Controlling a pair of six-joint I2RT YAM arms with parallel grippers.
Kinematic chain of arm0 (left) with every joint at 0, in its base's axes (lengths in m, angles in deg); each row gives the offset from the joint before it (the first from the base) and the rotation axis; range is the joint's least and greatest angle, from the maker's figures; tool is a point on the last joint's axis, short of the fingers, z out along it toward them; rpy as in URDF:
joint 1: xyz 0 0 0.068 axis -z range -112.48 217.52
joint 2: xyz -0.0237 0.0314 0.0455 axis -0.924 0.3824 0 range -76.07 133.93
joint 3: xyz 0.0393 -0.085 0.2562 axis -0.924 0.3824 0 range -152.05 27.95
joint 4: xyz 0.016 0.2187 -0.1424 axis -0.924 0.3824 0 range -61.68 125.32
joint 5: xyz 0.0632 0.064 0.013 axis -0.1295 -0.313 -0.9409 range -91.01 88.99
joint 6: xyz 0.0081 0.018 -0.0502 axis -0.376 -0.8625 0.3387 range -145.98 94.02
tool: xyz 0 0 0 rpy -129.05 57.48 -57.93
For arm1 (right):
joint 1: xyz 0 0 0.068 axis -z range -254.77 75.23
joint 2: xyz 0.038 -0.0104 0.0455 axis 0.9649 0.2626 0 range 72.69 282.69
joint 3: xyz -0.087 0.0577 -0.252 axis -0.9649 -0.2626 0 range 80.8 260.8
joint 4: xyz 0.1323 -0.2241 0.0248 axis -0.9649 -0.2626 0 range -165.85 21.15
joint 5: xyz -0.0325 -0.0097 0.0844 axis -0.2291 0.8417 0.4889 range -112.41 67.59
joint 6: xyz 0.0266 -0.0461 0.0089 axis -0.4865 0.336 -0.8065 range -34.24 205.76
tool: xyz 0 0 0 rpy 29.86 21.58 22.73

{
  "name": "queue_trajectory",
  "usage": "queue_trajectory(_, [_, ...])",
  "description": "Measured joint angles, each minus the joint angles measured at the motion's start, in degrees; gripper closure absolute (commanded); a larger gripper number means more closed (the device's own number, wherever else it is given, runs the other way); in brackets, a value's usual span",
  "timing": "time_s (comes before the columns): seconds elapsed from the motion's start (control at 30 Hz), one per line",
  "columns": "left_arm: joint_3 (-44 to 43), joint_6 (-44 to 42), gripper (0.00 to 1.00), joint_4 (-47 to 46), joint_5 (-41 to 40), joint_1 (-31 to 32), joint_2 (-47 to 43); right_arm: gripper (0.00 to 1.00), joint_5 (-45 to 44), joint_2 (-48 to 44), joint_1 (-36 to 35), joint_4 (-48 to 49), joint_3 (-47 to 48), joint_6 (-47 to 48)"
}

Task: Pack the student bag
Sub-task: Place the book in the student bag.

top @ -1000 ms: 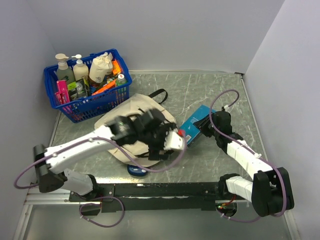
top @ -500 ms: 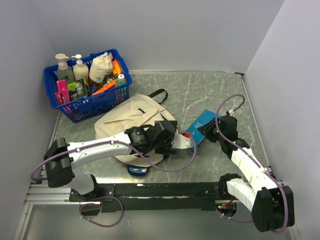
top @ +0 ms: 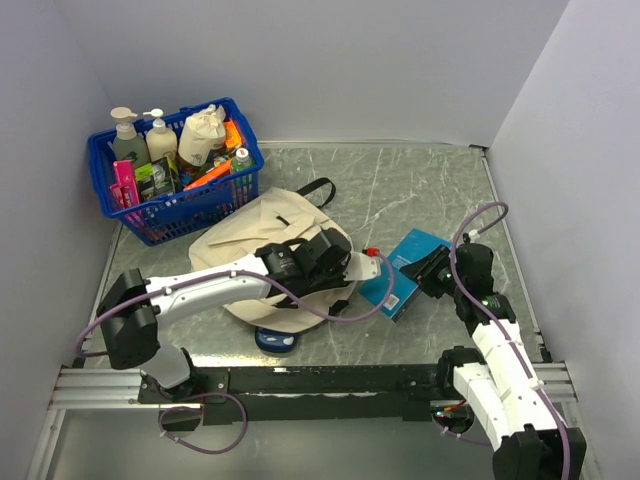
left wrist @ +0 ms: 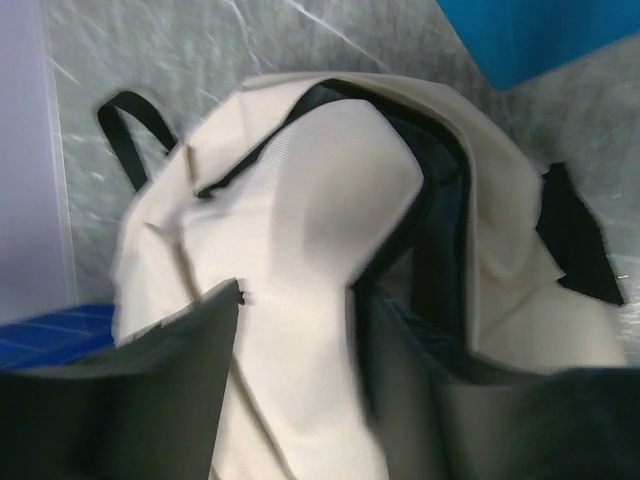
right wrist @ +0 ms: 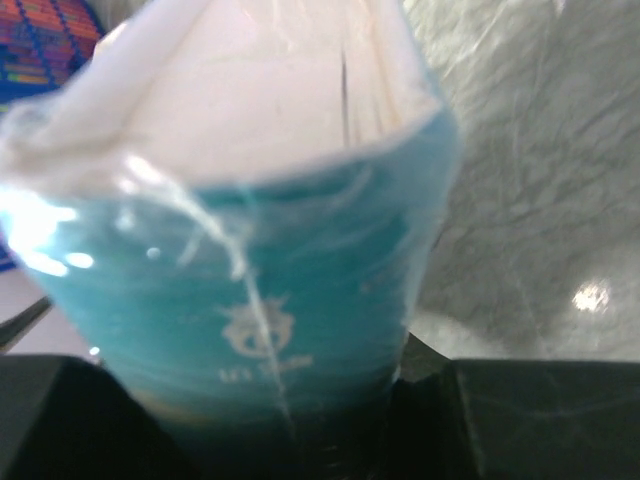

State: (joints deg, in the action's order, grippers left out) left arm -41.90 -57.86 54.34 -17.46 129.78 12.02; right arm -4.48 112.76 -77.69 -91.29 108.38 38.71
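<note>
The student bag [top: 262, 232], cream with black straps, lies at the table's middle, its zipped mouth toward the right. My left gripper [top: 343, 270] sits low at that right edge. In the left wrist view the bag [left wrist: 330, 190] fills the frame, and my left gripper [left wrist: 300, 296] is half open, closing on a fold of its cream front panel beside the black zipper trim. A teal book [top: 404, 272] wrapped in clear film hangs tilted just right of the bag. My right gripper [top: 434, 270] is shut on its far end. In the right wrist view the book [right wrist: 250, 290] hides most of that gripper [right wrist: 290, 430].
A blue plastic basket [top: 190, 207] with bottles, a small cloth pouch and other items stands at the back left, close behind the bag. A small blue round object [top: 272, 341] pokes out under the bag's near edge. Grey walls close in on three sides.
My left gripper dropped from above the bag to its right edge and has half closed from wide open toward the fabric. My right arm carried the book rightward and nearer.
</note>
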Motion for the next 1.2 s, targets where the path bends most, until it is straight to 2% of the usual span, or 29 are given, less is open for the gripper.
queue_trajectory(0.03, [-0.8,0.7,0.76,1.2,0.7,-0.3,0.7,0.94,1.0,-0.2,0.2,-0.7,0.1,0.0])
queue_trajectory(0.07, [-1.4,1.4,0.93,2.1,1.2,-0.6,1.1,0.95,2.1,-0.4,0.2,-1.4,0.2,-0.3])
queue_trajectory(0.1, [-2.0,2.1,0.99,3.1,1.9,-0.8,1.5,0.96,3.3,-0.6,0.3,-1.9,0.2,-0.5])
queue_trajectory(0.3, [-6.1,5.0,0.99,8.3,3.6,-1.1,2.8,1.0,11.3,-3.3,0.5,-4.1,0.2,-2.2])
queue_trajectory(0.47, [-9.2,4.4,0.99,8.2,3.3,-1.6,1.5,1.0,20.1,-3.7,0.5,-0.3,0.0,-6.0])
queue_trajectory(0.77, [-7.3,4.7,0.99,4.0,1.2,-1.1,-9.6,1.0,33.4,1.7,0.2,17.1,-8.3,-16.9])
queue_trajectory(0.93, [-5.2,4.5,0.99,3.4,1.3,0.1,-10.4,1.0,36.0,8.3,-2.7,27.4,-10.1,-22.8])
queue_trajectory(1.2, [-5.0,4.5,0.99,3.3,1.6,0.3,-10.4,1.0,38.6,21.9,-9.7,44.2,-7.7,-29.7])
